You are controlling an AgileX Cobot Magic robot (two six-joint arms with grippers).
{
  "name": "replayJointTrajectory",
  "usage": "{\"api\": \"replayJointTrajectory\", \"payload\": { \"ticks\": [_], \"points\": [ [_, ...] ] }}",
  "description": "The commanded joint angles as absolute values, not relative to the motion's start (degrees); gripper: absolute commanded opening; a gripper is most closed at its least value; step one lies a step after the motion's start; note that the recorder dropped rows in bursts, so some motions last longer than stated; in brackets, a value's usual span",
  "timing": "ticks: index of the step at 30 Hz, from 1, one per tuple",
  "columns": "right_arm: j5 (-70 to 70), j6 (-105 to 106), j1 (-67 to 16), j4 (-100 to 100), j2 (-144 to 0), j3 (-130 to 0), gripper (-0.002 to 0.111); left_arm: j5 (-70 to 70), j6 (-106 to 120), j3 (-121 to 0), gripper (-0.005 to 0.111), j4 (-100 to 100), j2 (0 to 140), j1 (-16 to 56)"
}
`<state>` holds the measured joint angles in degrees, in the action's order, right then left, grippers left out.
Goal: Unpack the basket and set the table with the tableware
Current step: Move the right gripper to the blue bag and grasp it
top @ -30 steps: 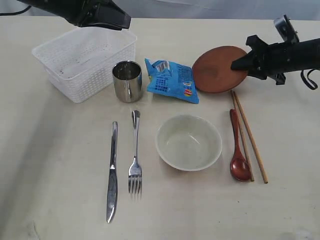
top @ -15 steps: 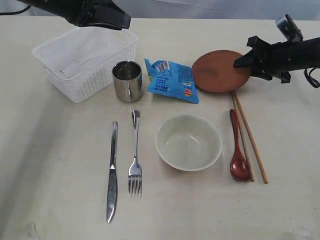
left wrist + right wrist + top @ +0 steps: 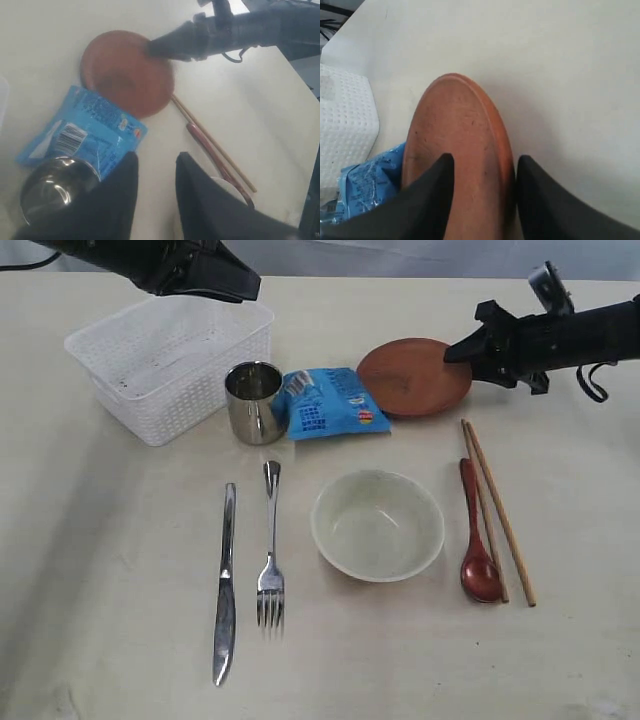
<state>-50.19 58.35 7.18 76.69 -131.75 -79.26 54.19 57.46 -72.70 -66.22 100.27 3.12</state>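
Reaching in from the right, my right fingers point(image 3: 437, 182) stand parted astride the rim of the plate point(image 3: 413, 377), one over its face and one outside the edge, not clamped on it. That plate is tilted behind the bowl point(image 3: 377, 530), this edge raised off the bench, its other edge touching the packet point(image 3: 330, 403), which lies against the cup point(image 3: 254, 400). My left fingers point(image 3: 125, 175) hang above the far side of the basket point(image 3: 180, 400), a little apart and holding nothing. Left of the bowl lie the knife point(image 3: 226, 580) and fork point(image 3: 270, 550); right of it, the spoon point(image 3: 479, 578) and chopsticks point(image 3: 500, 515).
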Motion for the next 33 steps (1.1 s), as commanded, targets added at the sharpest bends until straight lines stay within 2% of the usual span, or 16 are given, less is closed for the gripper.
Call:
{"api": "replayJointTrajectory", "payload": {
  "ticks": [1, 15, 18, 19, 21, 28, 33],
  "points": [
    [-51.29, 58.0, 7.21, 74.41, -131.85, -79.91, 0.04, 54.55, 57.6, -72.35, 0.026, -65.94, 100.21, 2.85],
    [-53.53, 52.53, 9.93, 65.62, -125.18, -79.91, 0.04, 54.33, 57.6, -72.35, 0.026, -65.38, 100.21, 2.85],
    [-57.34, 54.14, 7.57, 63.78, -122.61, -79.91, 0.05, 54.21, 58.01, -72.35, 0.026, -64.69, 100.21, 2.85],
    [-57.5, 54.34, 5.66, 62.41, -121.59, -79.91, 0.057, 54.01, 58.51, -71.92, 0.026, -64.69, 100.21, 2.85],
    [-56.5, 54.99, 2.42, 60.79, -120.4, -79.91, 0.062, 53.98, 59.72, -71.11, 0.026, -64.69, 100.21, 2.85],
    [-42.58, 55.1, -15.48, 50.8, -119.84, -79.91, 0.062, 49.99, 61.27, -69.17, 0.026, -64.96, 100.21, 2.58],
    [-37.65, 51.92, -22.99, 45.29, -119.84, -81.78, 0.062, 49.99, 61.38, -69.17, 0.026, -64.96, 100.21, 2.59]
  ]
}}
